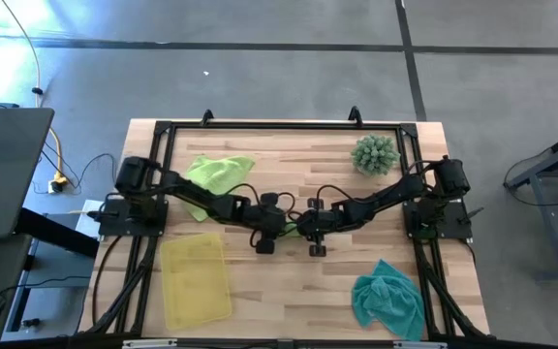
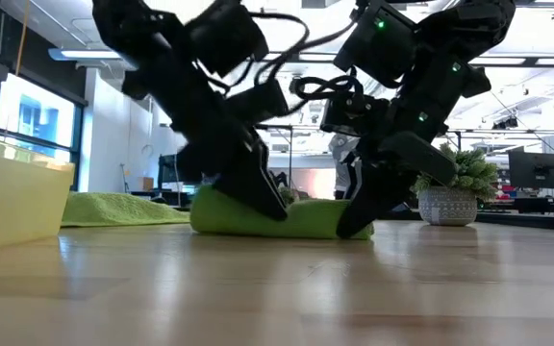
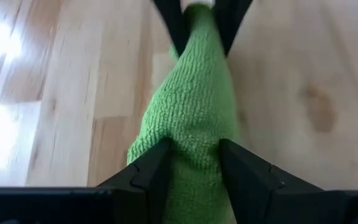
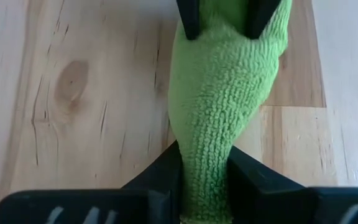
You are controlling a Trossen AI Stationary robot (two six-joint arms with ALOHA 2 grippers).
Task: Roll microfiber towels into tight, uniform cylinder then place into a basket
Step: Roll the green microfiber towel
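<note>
I see a rolled lime green towel (image 2: 282,217) lying on the wooden counter (image 1: 289,281) at its middle, which I use as my landmark. The roll rests flat on the boards as a short, thick cylinder.

Left claw (image 3: 194,163): part open and moving over one end of the roll. In the left wrist view the fingers (image 3: 151,168) are on either side of the green pile. In the high view this claw (image 1: 277,231) sits on the left side of the roll.

Right claw (image 4: 204,168): clenched on the opposite end of the roll, fingers (image 4: 166,165) pinching the cloth between them. In the high view it (image 1: 303,231) sits on the right side of the roll, so the two claws face each other along it. Each wrist view shows the other arm's fingertips at the far end.

The second lime green towel (image 1: 217,176) lies crumpled and unrolled behind the roll, toward the left arm's base. The teal towel (image 1: 387,299) lies bunched in front of the roll, to the right, well apart from it. The yellow basket (image 1: 197,281) sits in front of the roll, to the left, with nothing visible in it. A spiky green plant (image 1: 375,154) stands behind the roll, to the right.
</note>
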